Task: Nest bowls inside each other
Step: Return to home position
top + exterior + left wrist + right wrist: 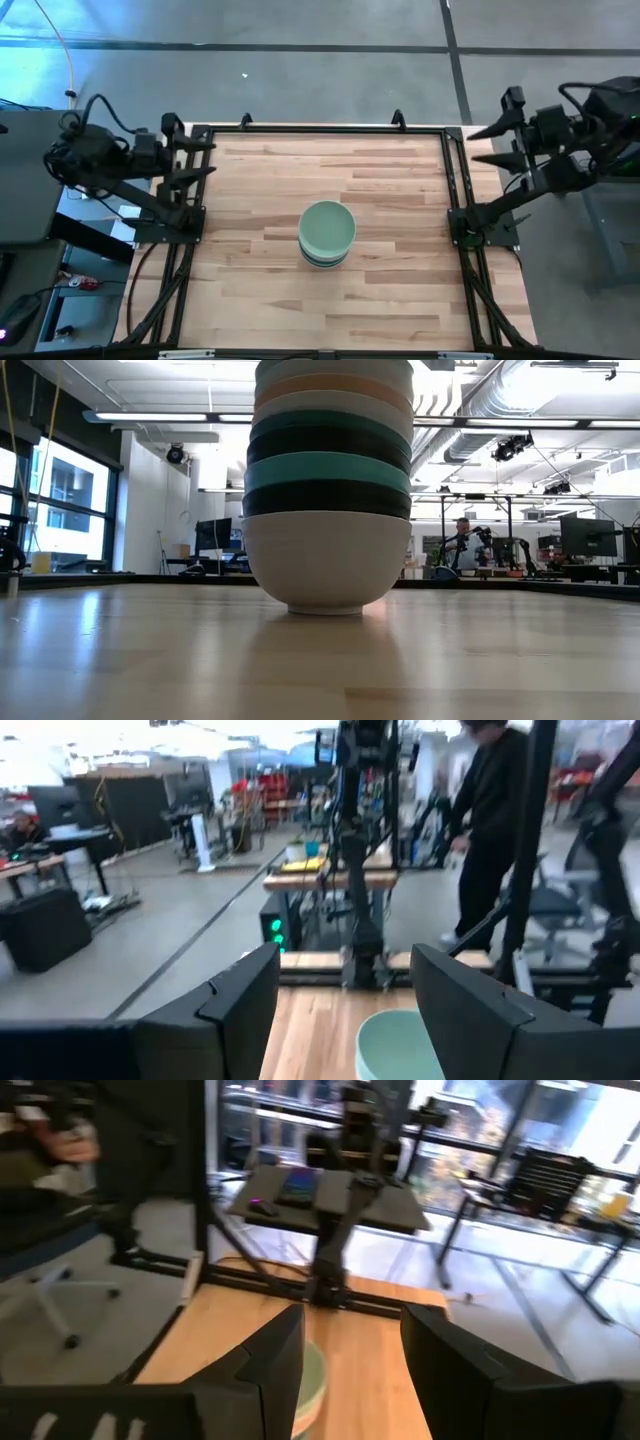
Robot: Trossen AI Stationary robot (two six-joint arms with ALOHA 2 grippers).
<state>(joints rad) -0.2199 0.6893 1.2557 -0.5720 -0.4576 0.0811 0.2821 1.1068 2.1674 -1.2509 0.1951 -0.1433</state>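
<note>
R gripper (352, 1322) fingers apart, mint bowl (312, 1376) rim btwn them, wood table (230, 1320), L arm (335, 1240) opposite

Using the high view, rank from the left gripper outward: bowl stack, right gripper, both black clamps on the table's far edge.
1. Left clamp, by the left gripper.
2. Bowl stack, table middle.
3. Right clamp, far edge.
4. Right gripper, opposite side.

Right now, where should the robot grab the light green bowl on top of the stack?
Grab the light green bowl by its rim, coming straight down from above, one finger inside and one outside. It sits upright and open, sunk into the stack, so mostly its rim sticks out.
</note>
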